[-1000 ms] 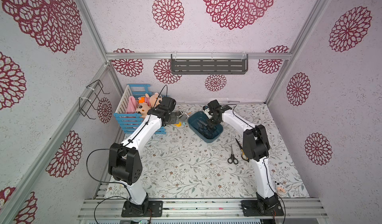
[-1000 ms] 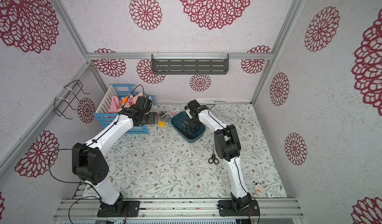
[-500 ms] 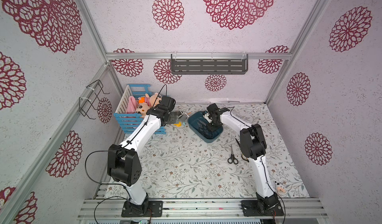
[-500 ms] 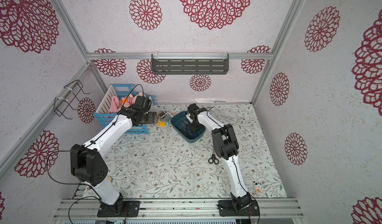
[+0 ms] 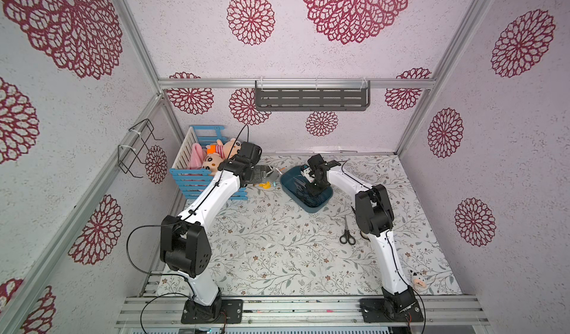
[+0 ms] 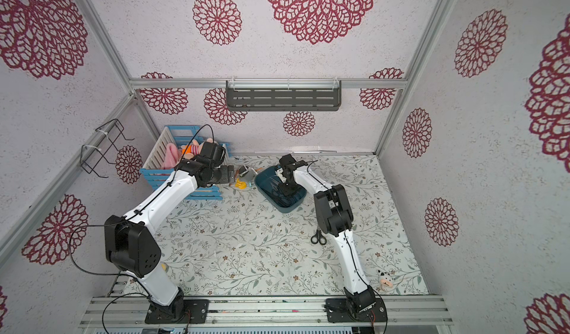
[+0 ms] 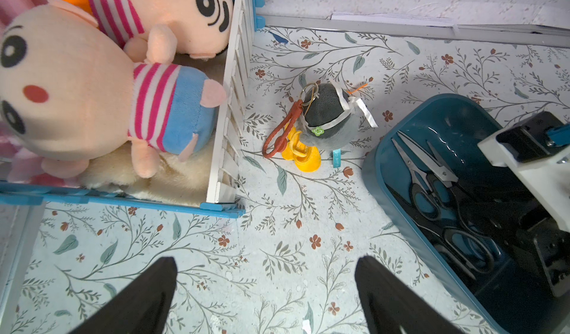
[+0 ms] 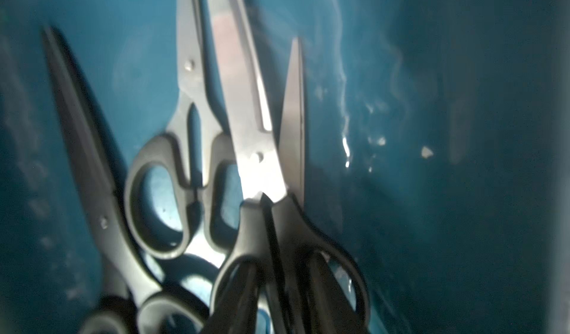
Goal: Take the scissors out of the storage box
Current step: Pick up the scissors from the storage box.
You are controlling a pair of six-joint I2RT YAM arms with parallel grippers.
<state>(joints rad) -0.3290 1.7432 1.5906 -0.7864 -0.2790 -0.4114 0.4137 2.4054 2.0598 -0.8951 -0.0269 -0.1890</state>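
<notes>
The scissors nearest to the arm bases were one black-handled pair. It lay flat, blades together, on the tabletop, just beside the right arm and well apart from the box. I judged that this pair was already taken out and was put there because the place is easy for that arm to reach. Only a small cow toy lay nearer, by the right base.

Farther on, the box stood on the tabletop with the other pairs inside. There were several of them, with steel blades pointing to one end and dark handles overlapping at the other end. The right gripper stood low inside the box over these handles, probably to fetch the next pair. The right wrist view was blurred, and dark shapes mixed there with the black handles. So I could not tell if its narrowed jaws had a handle between them.

The left gripper hung well above bare tabletop between the box and the crate. Its jaws were wide and held nothing. It seemed to wait, maybe to steady the box. Just beyond it lay a grey toy with yellow feet. Plush dolls filled the crate, and a shelf hung on the back wall.
</notes>
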